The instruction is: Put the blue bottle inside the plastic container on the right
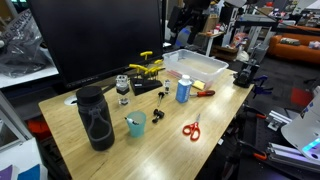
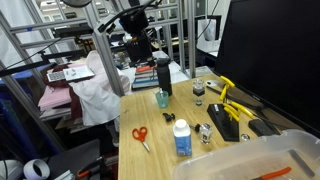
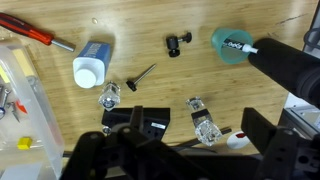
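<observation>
The blue bottle (image 1: 184, 89) with a white cap stands upright on the wooden table, just in front of the plastic container (image 1: 203, 70). The bottle also shows in an exterior view (image 2: 181, 138) and from above in the wrist view (image 3: 92, 63). The translucent-white container shows at the lower right in an exterior view (image 2: 250, 160) and at the left edge of the wrist view (image 3: 15, 95). My gripper (image 3: 185, 150) is open and empty, high above the table, with the bottle well off to one side of its jaws.
On the table are a big black flask (image 1: 95, 118), a teal cup (image 1: 135, 124) holding a marker, red scissors (image 1: 191, 128), yellow T-handle hex keys (image 1: 148, 68), a red screwdriver (image 3: 35, 30) and small metal and black parts (image 3: 203, 122). A large monitor (image 1: 95, 40) stands behind.
</observation>
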`<control>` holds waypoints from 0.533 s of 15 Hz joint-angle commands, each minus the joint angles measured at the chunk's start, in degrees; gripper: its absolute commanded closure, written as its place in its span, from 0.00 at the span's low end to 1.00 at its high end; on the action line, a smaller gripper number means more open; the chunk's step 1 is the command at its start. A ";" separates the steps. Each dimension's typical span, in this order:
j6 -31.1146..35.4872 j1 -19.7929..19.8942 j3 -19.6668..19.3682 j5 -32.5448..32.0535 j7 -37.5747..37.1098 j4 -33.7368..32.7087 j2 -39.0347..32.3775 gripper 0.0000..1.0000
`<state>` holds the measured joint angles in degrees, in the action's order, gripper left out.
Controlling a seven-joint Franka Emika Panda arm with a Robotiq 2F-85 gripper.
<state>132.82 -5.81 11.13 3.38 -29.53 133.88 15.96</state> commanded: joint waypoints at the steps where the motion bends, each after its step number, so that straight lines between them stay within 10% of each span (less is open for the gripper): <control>1: -0.15 0.35 0.30 0.16 0.15 -0.09 0.03 0.00; 8: 1.82 2.65 0.06 -1.07 -8.34 4.12 -3.87 0.00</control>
<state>132.82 -4.32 11.01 2.72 -33.88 136.01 14.12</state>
